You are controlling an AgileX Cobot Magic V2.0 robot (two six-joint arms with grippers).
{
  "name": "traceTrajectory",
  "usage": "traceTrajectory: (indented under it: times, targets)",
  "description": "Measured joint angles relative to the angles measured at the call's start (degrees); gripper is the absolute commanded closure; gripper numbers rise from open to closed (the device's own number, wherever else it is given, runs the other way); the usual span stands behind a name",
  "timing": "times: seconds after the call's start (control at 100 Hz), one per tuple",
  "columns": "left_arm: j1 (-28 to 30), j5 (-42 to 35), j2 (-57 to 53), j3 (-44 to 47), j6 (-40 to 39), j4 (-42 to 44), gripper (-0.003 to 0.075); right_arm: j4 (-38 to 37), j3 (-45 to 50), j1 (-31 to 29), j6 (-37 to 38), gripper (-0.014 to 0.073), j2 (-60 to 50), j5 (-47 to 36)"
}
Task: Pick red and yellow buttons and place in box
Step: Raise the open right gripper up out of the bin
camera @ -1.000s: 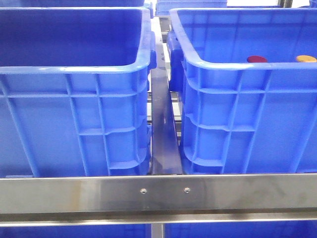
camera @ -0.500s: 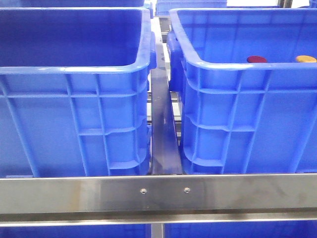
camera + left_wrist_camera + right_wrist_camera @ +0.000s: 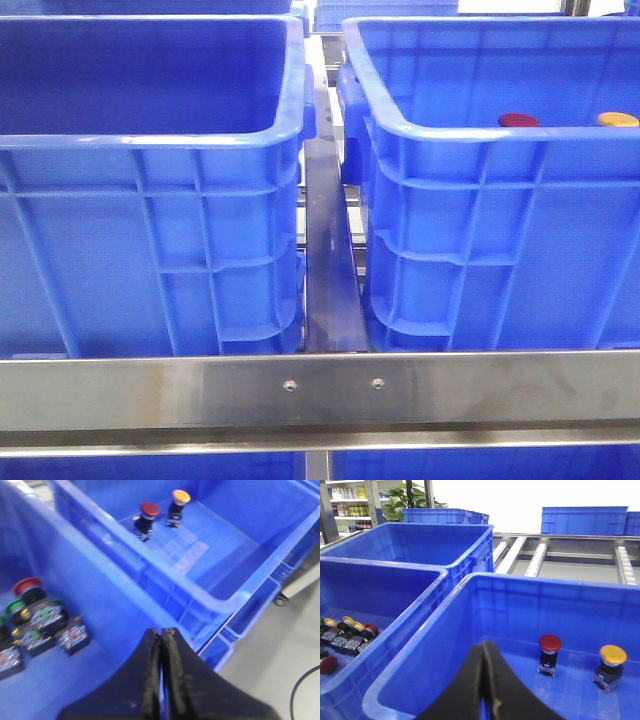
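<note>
The red button (image 3: 518,120) and the yellow button (image 3: 617,119) stand upright on the floor of the right blue box (image 3: 480,134); only their caps show over its rim. In the left wrist view the red button (image 3: 149,510) and yellow button (image 3: 180,497) stand side by side in that box (image 3: 220,545). My left gripper (image 3: 161,631) is shut and empty, above the wall between the two crates. My right gripper (image 3: 484,642) is shut and empty, above the box (image 3: 415,640), apart from the red button (image 3: 550,643) and yellow button (image 3: 612,654). Neither gripper shows in the front view.
The look-alike left crate (image 3: 150,140) holds a cluster of several other push buttons (image 3: 35,622), also seen in the right wrist view (image 3: 345,632). A steel rail (image 3: 320,390) runs across the front. More blue crates (image 3: 445,516) and roller tracks (image 3: 540,557) lie behind.
</note>
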Motion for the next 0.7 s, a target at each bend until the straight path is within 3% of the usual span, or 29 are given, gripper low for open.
traceTrajectory:
  times: [0.42,0.7]
  targets:
    - [0.0,-8.24,-19.38,16.35,0.0,0.3,0.074,-0.23,5.98,0.0,0.0,0.0662,-6.2,1.68]
    - [0.0,-10.36,-27.14,20.32,0.0,0.3,0.074,-0.39,6.13,0.0,0.0,0.0662,-6.2,3.04]
